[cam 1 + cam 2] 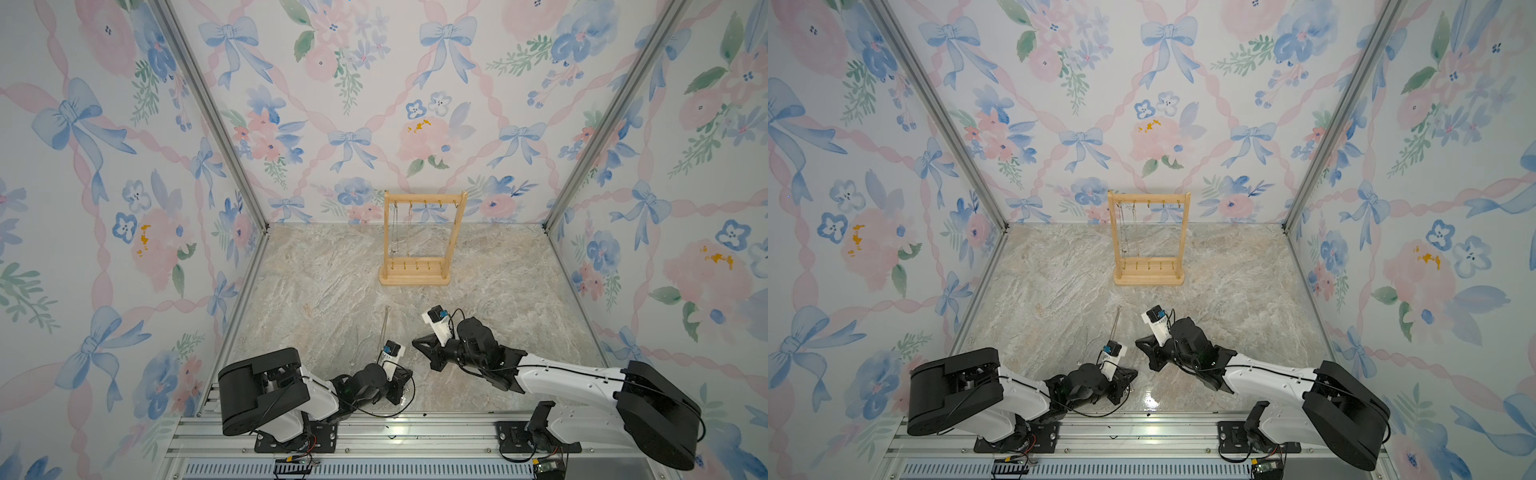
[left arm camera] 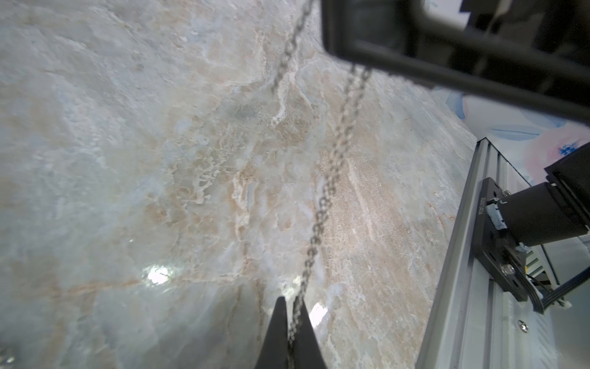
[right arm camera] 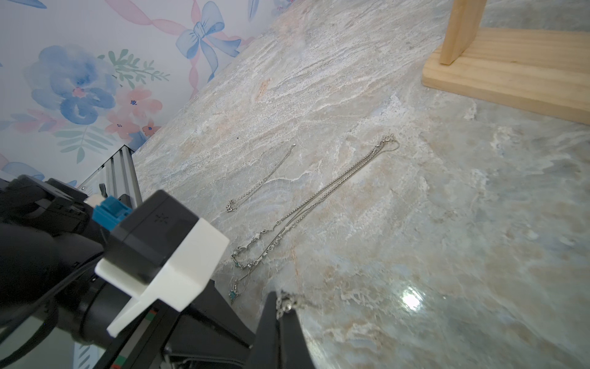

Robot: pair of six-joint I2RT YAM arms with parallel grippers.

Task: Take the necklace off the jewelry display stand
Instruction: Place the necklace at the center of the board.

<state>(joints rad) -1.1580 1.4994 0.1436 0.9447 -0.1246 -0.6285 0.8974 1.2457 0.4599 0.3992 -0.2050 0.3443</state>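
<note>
Pinched between the fully closed fingers of the left gripper [image 2: 292, 311], at the bottom centre of the left wrist view: the necklace [image 2: 322, 204], a silver chain stretched up the frame toward dark hardware at upper right. Likewise clamped shut, at the bottom centre of the right wrist view, the right gripper [image 3: 281, 311], with the same necklace's bunched end at its tips. Off the jewelry display stand [image 1: 415, 279], low in both top views, between the two grippers. Upright at centre frame near the back wall, that stand, with two chains [image 1: 394, 232] hanging at its left. Flat on the marble table [image 3: 479, 223], mid-frame in the right wrist view: a long necklace [image 3: 335, 184] and a short chain [image 3: 261, 177].
</note>
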